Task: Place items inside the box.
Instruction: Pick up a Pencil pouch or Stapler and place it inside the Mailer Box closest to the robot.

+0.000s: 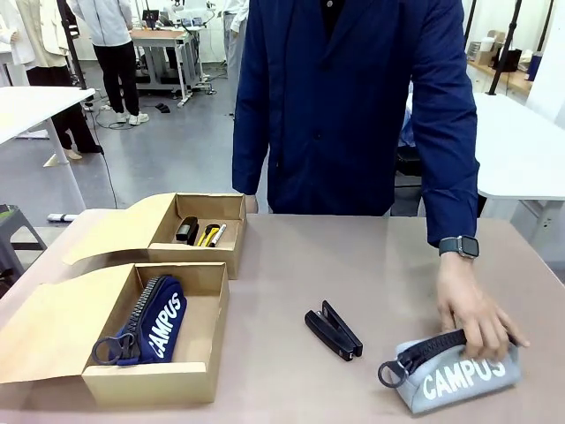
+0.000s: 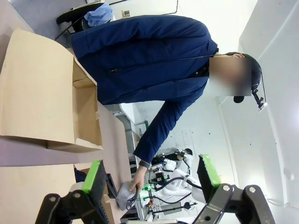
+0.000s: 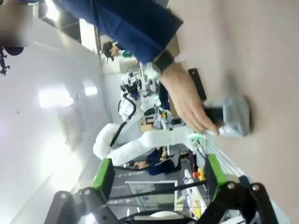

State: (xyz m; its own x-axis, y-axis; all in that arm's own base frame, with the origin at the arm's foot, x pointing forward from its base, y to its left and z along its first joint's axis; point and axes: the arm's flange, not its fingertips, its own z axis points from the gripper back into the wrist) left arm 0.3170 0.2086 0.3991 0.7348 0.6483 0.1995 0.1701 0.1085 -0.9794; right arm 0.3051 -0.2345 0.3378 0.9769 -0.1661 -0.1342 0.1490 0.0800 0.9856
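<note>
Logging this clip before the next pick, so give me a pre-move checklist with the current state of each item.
1. Open left gripper: ok.
2. Open right gripper: ok.
3. Untouched black stapler, lying free: ok.
4. Unattended grey pouch: not ok, the person's hand rests on it.
5. Spare room in the near box beside the navy pouch: ok.
</note>
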